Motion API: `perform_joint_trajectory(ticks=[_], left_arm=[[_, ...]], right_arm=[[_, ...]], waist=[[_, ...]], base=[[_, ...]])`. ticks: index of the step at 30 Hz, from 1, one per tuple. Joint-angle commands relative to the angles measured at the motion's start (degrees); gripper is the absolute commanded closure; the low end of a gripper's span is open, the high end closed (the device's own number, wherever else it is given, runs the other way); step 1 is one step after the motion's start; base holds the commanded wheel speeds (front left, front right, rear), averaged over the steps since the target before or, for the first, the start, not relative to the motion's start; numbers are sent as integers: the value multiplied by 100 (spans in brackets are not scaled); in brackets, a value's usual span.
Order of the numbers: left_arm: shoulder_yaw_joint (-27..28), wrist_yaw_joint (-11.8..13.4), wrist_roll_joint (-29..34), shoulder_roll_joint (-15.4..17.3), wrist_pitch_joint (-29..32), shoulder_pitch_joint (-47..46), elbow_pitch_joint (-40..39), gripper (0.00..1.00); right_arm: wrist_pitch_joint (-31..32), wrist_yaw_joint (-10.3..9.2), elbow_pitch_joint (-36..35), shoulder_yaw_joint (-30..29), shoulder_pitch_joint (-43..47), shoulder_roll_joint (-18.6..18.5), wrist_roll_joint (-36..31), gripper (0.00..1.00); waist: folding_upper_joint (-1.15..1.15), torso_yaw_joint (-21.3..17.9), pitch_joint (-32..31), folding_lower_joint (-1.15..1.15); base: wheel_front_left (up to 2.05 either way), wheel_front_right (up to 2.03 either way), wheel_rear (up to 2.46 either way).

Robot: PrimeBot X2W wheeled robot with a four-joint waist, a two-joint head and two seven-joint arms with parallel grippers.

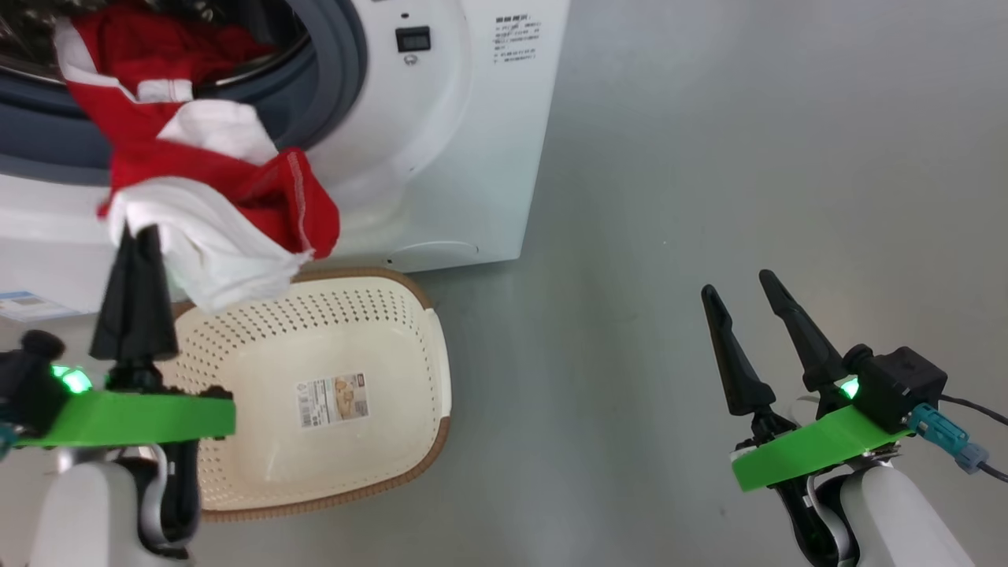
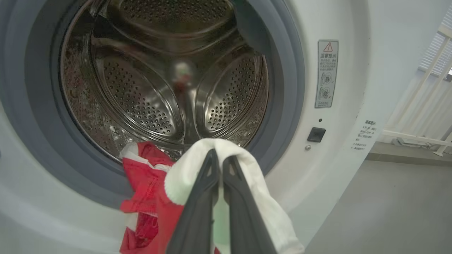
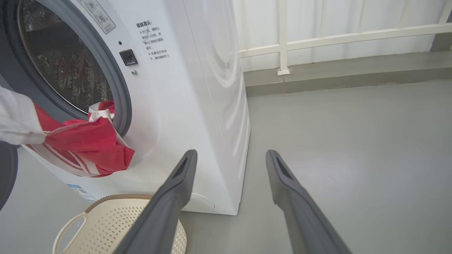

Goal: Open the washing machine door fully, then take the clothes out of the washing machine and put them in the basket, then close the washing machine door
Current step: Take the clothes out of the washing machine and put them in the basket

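Red-white clothes (image 1: 206, 175), cream perforated basket (image 1: 378, 335)

Bright, even, diffuse light throughout; shadows on the grey floor (image 1: 669, 236) are soft and faint; a pale sheen streaks the side of the washing machine (image 3: 215, 88); the steel drum (image 2: 148, 95) glints, its reflections smeared; both wrist views bow straight lines near their edges; the head view is mostly sharp, but the moving left gripper and clothes are blurred.

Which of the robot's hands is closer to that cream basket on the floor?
Left. The left gripper, shut on the clothes, hangs above the left edge of the basket; the right gripper stands open above the floor, well to its right.
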Motion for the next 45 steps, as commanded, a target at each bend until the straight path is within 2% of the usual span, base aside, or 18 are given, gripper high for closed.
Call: perform_joint_trajectory(ticks=[1, 14, 34, 45], left_arm=[[114, -32, 57, 86, -28, 12, 45, 100], [-23, -32, 234, 106, -28, -361, 1356, 100], [-456, -32, 541, 419, -28, -1478, 3666, 100], [-438, -32, 722, 566, -28, -1872, 4631, 100]], right_arm=[[-37, 36, -172, 113, -67, -20, -22, 0], [-37, 36, -258, 105, -364, 45, -39, 0], [-37, 36, -436, 87, -789, 162, -79, 0], [-37, 36, -478, 171, -921, 196, -78, 0]], waist=[[0, 9, 150, 0], [0, -84, 855, 0], [0, -298, 1972, 0], [0, -448, 2336, 0]], base=[[0, 0, 0], [0, 0, 0], [0, 0, 0], [0, 0, 0]])
